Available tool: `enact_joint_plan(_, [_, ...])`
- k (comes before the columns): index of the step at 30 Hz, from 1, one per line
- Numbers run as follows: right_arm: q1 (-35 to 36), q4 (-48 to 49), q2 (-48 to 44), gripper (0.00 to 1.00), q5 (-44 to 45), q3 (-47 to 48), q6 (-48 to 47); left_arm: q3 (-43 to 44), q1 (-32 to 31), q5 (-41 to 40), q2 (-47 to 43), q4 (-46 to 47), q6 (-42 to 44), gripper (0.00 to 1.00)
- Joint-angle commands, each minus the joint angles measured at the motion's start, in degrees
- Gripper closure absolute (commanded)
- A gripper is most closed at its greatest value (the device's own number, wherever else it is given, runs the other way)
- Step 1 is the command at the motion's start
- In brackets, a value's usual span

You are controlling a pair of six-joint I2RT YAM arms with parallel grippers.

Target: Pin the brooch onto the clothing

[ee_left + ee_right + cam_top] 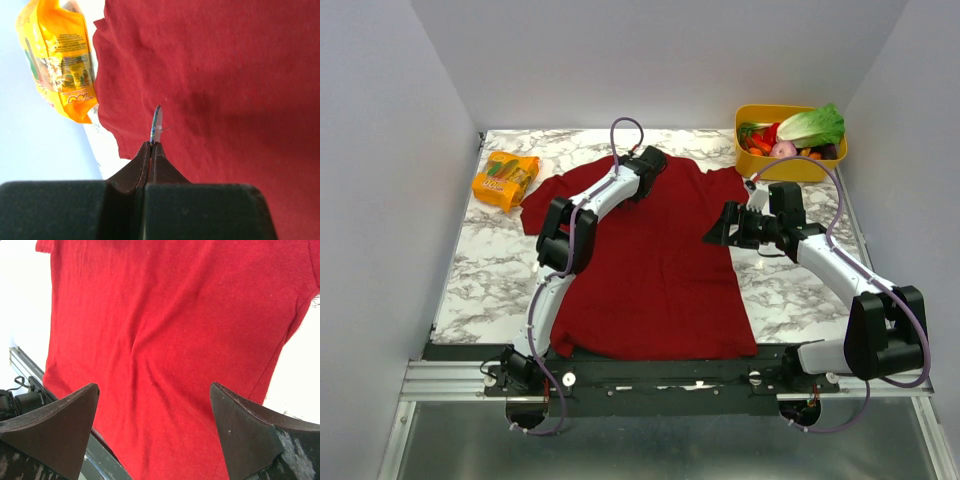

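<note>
The dark red T-shirt (650, 260) lies flat on the marble table. My left gripper (650, 160) hovers over the shirt's upper part near the collar. In the left wrist view my left gripper (152, 145) is shut on the brooch (156, 124), a thin pale disc seen edge-on with its pin sticking out to the right, held above the shirt (225, 85) near the left sleeve. My right gripper (712, 236) is open and empty over the shirt's right edge. In the right wrist view its fingers (55, 425) stand wide apart above the red fabric (165, 330).
An orange snack bag (505, 178) lies left of the shirt; it also shows in the left wrist view (60, 65). A yellow bin (790, 165) of toy vegetables stands at the back right. White walls close in the table.
</note>
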Motion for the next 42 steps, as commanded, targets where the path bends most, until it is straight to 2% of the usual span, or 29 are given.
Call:
enact_joint_plan(1, [-0.4,-0.9,0.3,0.00,-2.0,1.2,-0.9,3.1,0.1,-5.2,2.5,-2.8,-0.7,1.00])
enact_joint_plan(12, [-0.4,-1.0,0.2,0.00,-2.0,1.2,-1.1,8.7,0.1,-7.0,8.9,-6.5,-1.8,1.00])
enact_joint_plan(16, [-0.4,-1.1,0.3,0.00,-2.0,1.2,-1.1,11.1,0.1,-10.1,12.2,-8.9,-3.3,1.00])
enact_joint_plan(26, [-0.4,-1.6,0.0,0.00,-1.0,1.2,-0.9,11.8,-2.6,-11.8,17.4,-11.2,-6.3,1.00])
enact_joint_plan(36, [-0.4,-2.2,-0.7,0.00,-0.7,2.0,-0.9,15.1,-6.6,-8.0,16.4,-10.9,-5.3,1.00])
enact_joint_plan(42, [-0.4,-2.6,-1.6,0.00,-0.6,2.0,-1.0,12.6,-6.6,0.5,10.7,-7.0,-6.0,1.00])
